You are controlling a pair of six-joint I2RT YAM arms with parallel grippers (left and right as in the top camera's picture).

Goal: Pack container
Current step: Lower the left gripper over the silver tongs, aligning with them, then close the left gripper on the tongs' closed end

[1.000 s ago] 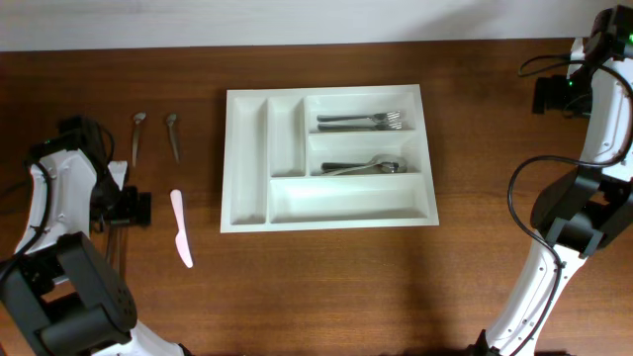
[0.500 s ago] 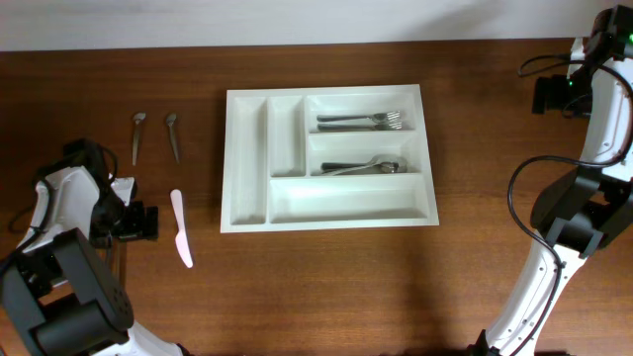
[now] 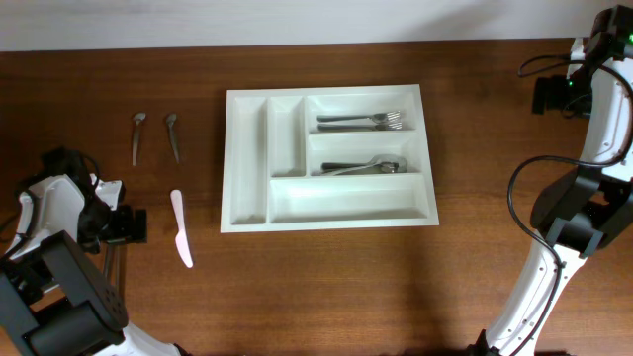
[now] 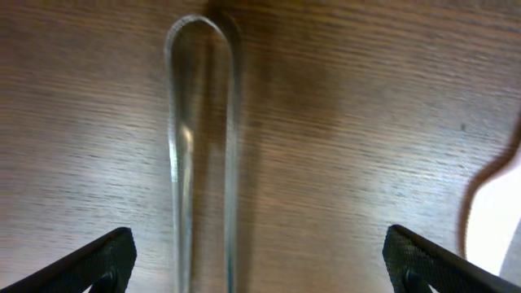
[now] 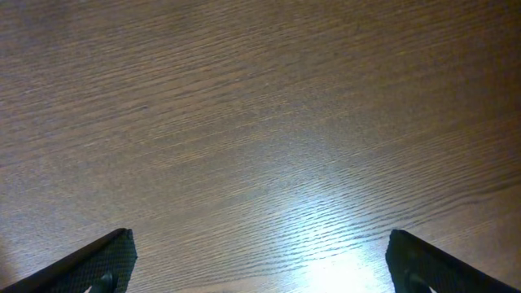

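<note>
The container (image 3: 248,158), a white tray with five compartments, lies mid-table; forks (image 3: 361,121) fill its upper right compartment and more metal cutlery (image 3: 364,166) the one below. My left gripper (image 4: 259,262) stands open low over the table at the far left (image 3: 125,225). A metal utensil handle (image 4: 203,155) with a rounded end lies between its fingers, nearer the left one, untouched. The rest of that utensil (image 3: 111,261) shows under the arm. My right gripper (image 5: 260,262) is open over bare wood at the far right.
Two small spoons (image 3: 137,136) (image 3: 173,135) lie left of the tray. A white plastic knife (image 3: 181,228) lies just right of my left gripper and shows at the edge of the left wrist view (image 4: 498,213). The right arm's base (image 3: 569,232) stands at the front edge, right of the middle.
My left gripper has moved lower and slightly toward the table's front, staying open over the metal utensil. The right arm and the cutlery have not moved.
</note>
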